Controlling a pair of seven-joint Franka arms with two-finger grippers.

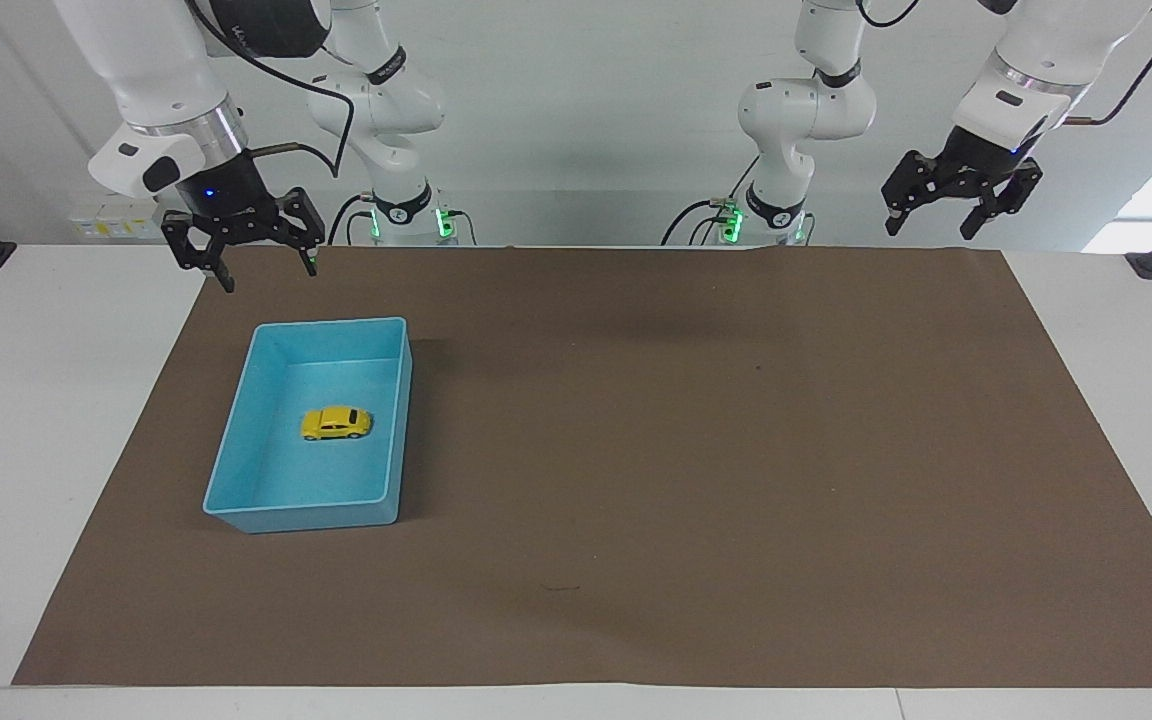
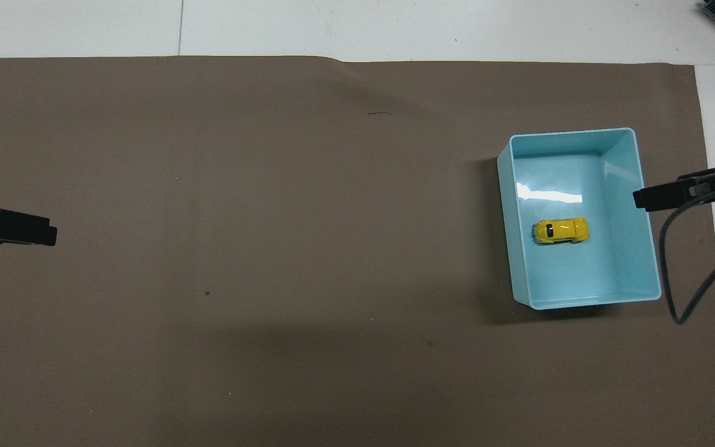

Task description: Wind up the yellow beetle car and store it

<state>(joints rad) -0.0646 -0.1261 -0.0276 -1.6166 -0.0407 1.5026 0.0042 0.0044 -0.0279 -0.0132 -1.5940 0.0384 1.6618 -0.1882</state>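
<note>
The yellow car [image 1: 336, 423] sits in the blue bin [image 1: 236, 446]; right pincer [image 1: 264, 262] at its 12 o'clock and left pincer [image 1: 937, 217] both hang released.

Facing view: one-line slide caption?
Yellow beetle car lies in the blue bin; both end effectors, right and left, hang open and empty.

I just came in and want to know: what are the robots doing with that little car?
Nothing is being held right now. The yellow beetle car sits on its wheels inside the blue bin, at the right arm's end of the table. The right gripper hangs open in the air above the brown mat's edge, near the bin. The left gripper waits, open, at its own end.
</note>
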